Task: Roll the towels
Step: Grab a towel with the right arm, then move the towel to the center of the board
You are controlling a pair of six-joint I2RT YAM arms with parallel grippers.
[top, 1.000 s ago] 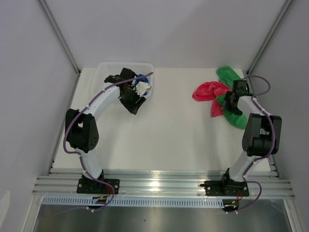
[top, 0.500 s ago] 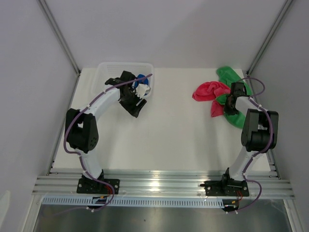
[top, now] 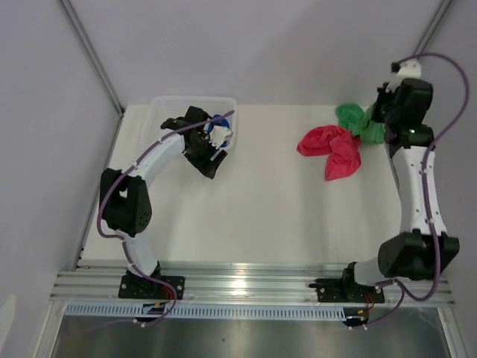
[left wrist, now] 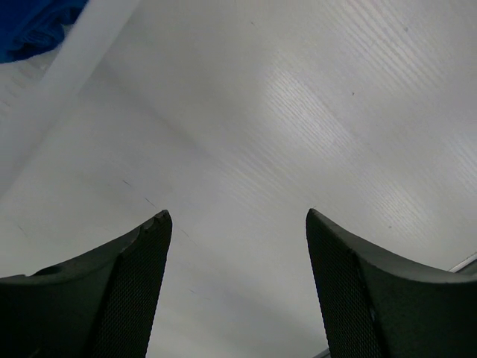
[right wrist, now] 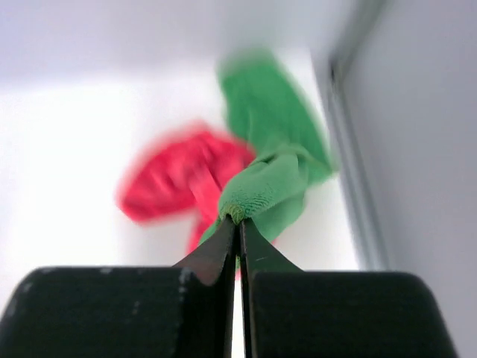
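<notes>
Right gripper [top: 378,115] is up off the table [top: 261,209] at the far right corner, and its jaws are pinched tight on a fold of the green towel [top: 350,118]. In the wrist view you can see the fingertips [right wrist: 227,242] squeezed together with a bunched bit of green towel [right wrist: 276,156] caught right at the tips of the right gripper [right wrist: 238,224]. The rest of it trails down and away toward the back corner by the wall.

The red towel [top: 335,149] is lying crumpled on the table just left of the green one. From above the two look like they're touching where the green hangs down. In the wrist shot the red towel [right wrist: 179,179] is a blurry blob behind and left of the pinched fold, so no detail there.

Over on the other side, the left gripper [top: 209,160] sits at the right edge of the basket [top: 160,104], at the far left of the table. Its jaws are spread wide with nothing between them. The wrist camera shows both fingers [left wrist: 127,298] apart over bare table [left wrist: 298,112], left gripper [left wrist: 237,214] holding nothing.

The blue towel [top: 218,119] is inside the basket, near its right wall. It also peeks into the top left corner of the left wrist view, blue towel [left wrist: 26,22] just behind the basket [left wrist: 82,52] rim.
</notes>
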